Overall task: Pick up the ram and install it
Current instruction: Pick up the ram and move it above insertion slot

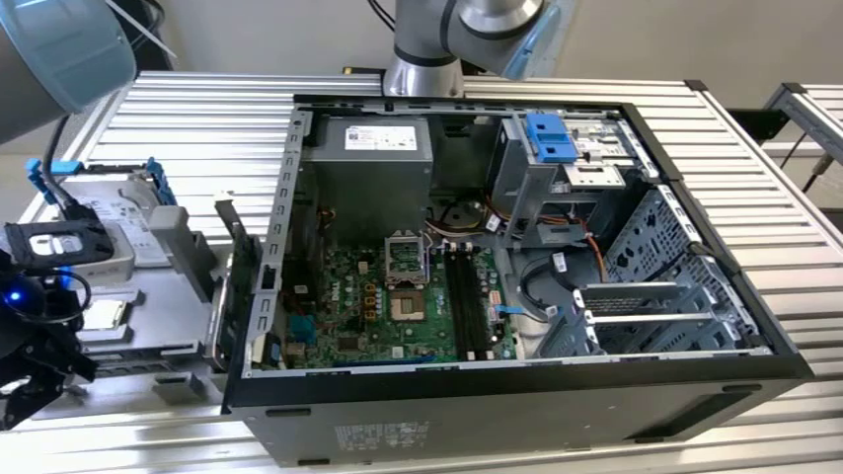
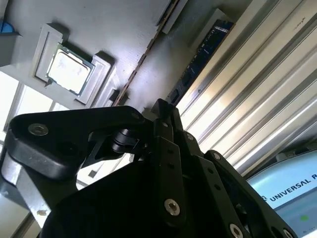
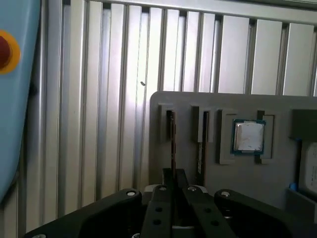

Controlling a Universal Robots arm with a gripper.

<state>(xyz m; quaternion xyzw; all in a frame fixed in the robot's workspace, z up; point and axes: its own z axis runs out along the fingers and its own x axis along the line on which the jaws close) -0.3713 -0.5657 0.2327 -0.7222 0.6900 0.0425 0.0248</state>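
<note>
The ram (image 3: 172, 141), a thin dark board seen edge-on, stands upright in the slot of a grey tray (image 3: 237, 106) nearest the slatted table (image 3: 99, 124). In the second wrist view the ram (image 2: 198, 64) shows a long, dark face. The gripper (image 3: 174, 172) bears down over it, fingers drawn tight and clamped on the ram's upper edge. A square silver processor chip (image 3: 248, 137) lies in a recess farther along the tray.
</note>
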